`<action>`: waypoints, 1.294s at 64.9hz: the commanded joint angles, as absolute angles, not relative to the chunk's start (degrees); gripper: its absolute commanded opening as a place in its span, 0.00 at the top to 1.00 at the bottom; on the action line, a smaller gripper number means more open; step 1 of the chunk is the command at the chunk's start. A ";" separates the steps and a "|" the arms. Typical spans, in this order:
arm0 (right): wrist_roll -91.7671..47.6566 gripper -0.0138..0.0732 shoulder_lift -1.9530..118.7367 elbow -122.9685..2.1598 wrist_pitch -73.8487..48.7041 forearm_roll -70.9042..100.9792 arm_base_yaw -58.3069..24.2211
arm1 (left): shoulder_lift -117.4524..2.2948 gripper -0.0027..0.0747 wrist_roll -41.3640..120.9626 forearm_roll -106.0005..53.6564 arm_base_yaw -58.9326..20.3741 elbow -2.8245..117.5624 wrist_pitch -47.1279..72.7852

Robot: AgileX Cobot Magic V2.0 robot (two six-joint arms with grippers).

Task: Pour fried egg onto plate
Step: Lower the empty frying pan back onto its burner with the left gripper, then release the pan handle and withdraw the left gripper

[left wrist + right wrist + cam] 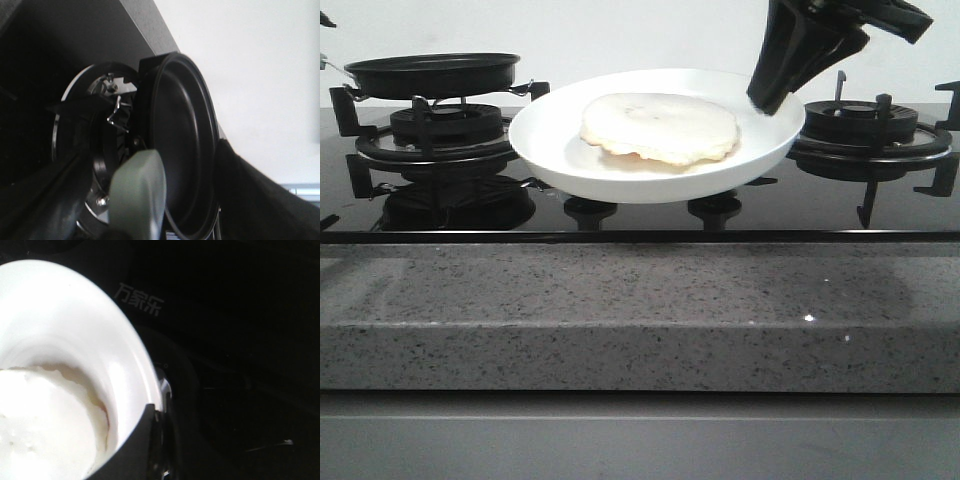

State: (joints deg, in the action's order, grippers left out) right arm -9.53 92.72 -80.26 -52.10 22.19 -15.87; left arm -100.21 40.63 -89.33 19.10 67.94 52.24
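**Inspector A:** Start with the hob (640, 215). Condition?

**Inspector B:** Black glass, a burner at each side. The frying pan (432, 73) sits over the left burner (445, 128), level and showing no contents in the left wrist view. Whether it rests on the grate or hangs just above it, I cannot tell.

**A:** The plate?

**B:** The plate (655, 160) is held clear of the glass between the burners, roughly level. The right gripper (772, 98) is clamped on its right rim; one finger (131, 450) overlaps the rim in the right wrist view.

**A:** And the fried egg?

**B:** The fried egg (660, 128) lies flat on the plate, near the middle, whole, edges lightly browned.

**A:** Left gripper?

**B:** Its fingers do not show clearly. A pale green handle (140, 192) fills the near view; whether it is gripped or let go, I cannot tell.

**A:** Progress?

**B:** In my judgement the transfer is done. What remains, at most, is setting the plate down and withdrawing.
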 commanded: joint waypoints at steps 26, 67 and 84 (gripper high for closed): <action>-9.92 0.91 89.98 -81.79 -49.98 24.42 -15.82 | -96.98 0.38 40.98 -80.86 19.15 69.59 63.44; -9.92 0.91 89.98 -81.79 -49.98 24.42 -15.82 | -93.55 0.99 41.35 -78.06 19.15 69.59 70.22; -9.92 0.91 89.98 -81.79 -49.98 24.42 -15.82 | -83.18 0.99 34.89 -61.98 16.64 69.59 57.98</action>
State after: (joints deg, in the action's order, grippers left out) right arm -9.53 92.72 -80.26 -52.10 22.19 -15.87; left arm -89.40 38.45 -65.52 18.10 67.94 62.06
